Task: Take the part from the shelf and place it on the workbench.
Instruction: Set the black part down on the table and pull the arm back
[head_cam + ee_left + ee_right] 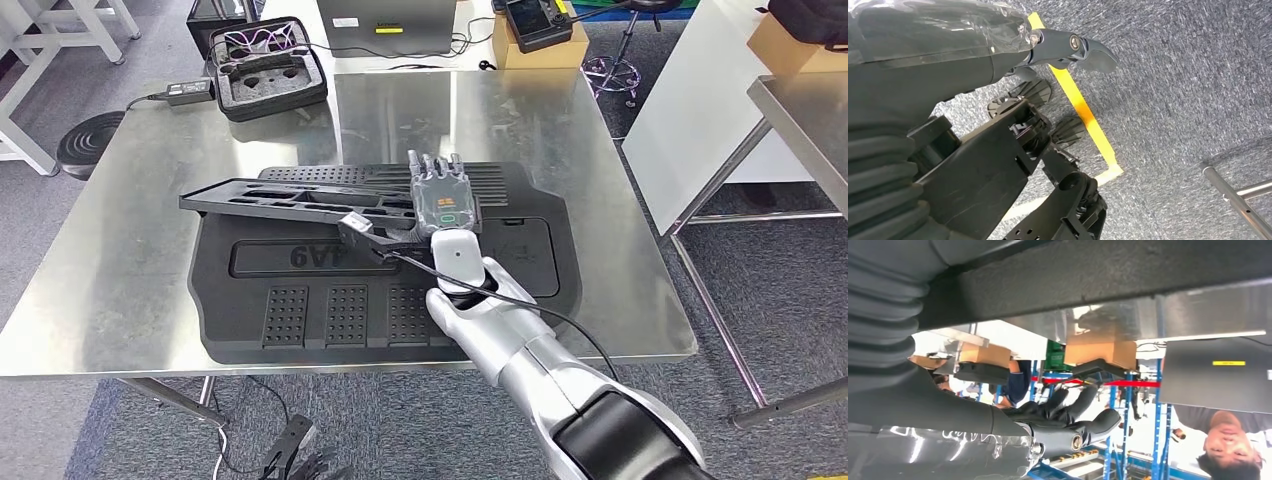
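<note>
Your right hand (pixel 441 205) grips the long black part (pixel 300 203) at one end over the larger black panel (pixel 300 300) on the workbench (pixel 100 250), so it could tip or swing if released early (finger contact underneath is hidden; left hand (pixel 1068 50) looks empty, uncurled).

bright, even overhead light; soft glare on the steel workbench (pixel 560 130) toward 12 o'clock. head view sharp. right wrist view backlit, washed out, its near dark surfaces blurred.
</note>
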